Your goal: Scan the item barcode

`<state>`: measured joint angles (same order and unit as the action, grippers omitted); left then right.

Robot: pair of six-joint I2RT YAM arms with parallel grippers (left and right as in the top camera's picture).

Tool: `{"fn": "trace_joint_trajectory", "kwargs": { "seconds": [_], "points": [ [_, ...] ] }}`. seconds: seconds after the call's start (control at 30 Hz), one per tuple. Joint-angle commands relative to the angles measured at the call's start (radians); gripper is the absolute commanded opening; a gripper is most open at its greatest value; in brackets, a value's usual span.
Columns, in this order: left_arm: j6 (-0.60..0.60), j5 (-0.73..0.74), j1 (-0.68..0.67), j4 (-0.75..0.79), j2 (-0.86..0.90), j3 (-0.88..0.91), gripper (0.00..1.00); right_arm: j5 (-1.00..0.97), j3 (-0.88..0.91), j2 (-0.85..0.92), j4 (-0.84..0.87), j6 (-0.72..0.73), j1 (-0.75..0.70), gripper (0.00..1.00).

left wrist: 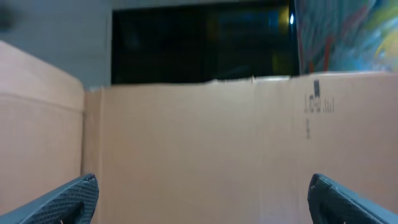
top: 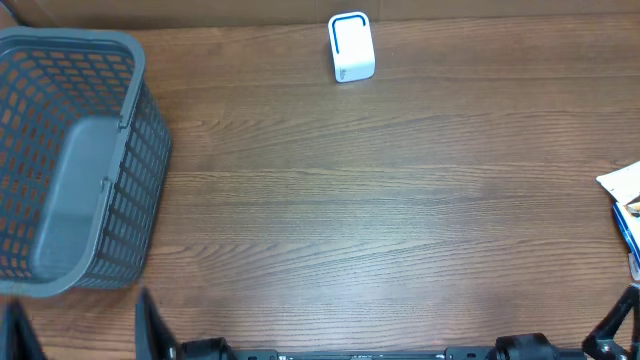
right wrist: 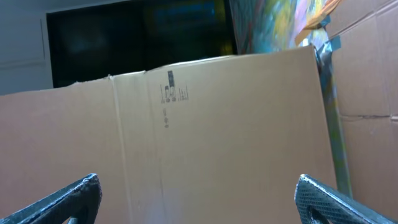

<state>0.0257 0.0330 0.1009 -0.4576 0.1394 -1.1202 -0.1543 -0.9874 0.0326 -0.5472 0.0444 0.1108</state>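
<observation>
So, left end effector (left wrist: 202,190) and right end effector (right wrist: 196,190) both gape wide, empty. The small white box with a blue outline (top: 351,47) lies well ahead, between them, on the brown wood-grain table (top: 380,200), long axis pointing away. A grey mesh basket (top: 70,160) sits just ahead of the left one; cardboard wall (left wrist: 199,137) beyond.

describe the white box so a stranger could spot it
On the table, look along the far edge near the middle, right of the grey basket. The white box stands alone there; a blue rounded outline on its face sets it apart.
</observation>
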Motion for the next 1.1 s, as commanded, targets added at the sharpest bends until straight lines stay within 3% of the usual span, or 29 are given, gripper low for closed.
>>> {"fn": "trace_joint_trajectory", "kwargs": {
  "seconds": [0.0, 0.27, 0.4, 0.6, 0.7, 0.93, 1.07],
  "points": [
    [-0.023, -0.017, 0.012, -0.019, -0.118, 0.069, 0.99, 0.011, 0.031, -0.023, -0.001, 0.013, -0.008, 1.00],
    [0.025, 0.141, -0.004, 0.013, -0.135, 0.147, 1.00, 0.023, 0.033, -0.026, 0.025, 0.013, -0.008, 1.00],
    [0.086, 0.154, -0.004, 0.039, -0.135, 0.192, 0.99, 0.022, 0.039, -0.026, 0.027, 0.013, -0.008, 1.00],
    [0.087, 0.204, -0.012, 0.048, -0.135, 0.230, 1.00, 0.022, 0.080, -0.027, 0.026, 0.016, -0.008, 1.00],
    [0.087, 0.204, -0.031, 0.048, -0.135, 0.245, 1.00, 0.023, 0.131, -0.027, 0.048, 0.089, -0.008, 1.00],
    [0.087, 0.198, -0.076, 0.074, -0.135, 0.291, 1.00, 0.025, 0.345, 0.003, 0.316, 0.245, -0.007, 1.00],
    [0.087, 0.196, -0.087, 0.085, -0.135, 0.299, 0.99, 0.025, 0.504, 0.041, 0.507, 0.242, -0.007, 1.00]
  ]
}}
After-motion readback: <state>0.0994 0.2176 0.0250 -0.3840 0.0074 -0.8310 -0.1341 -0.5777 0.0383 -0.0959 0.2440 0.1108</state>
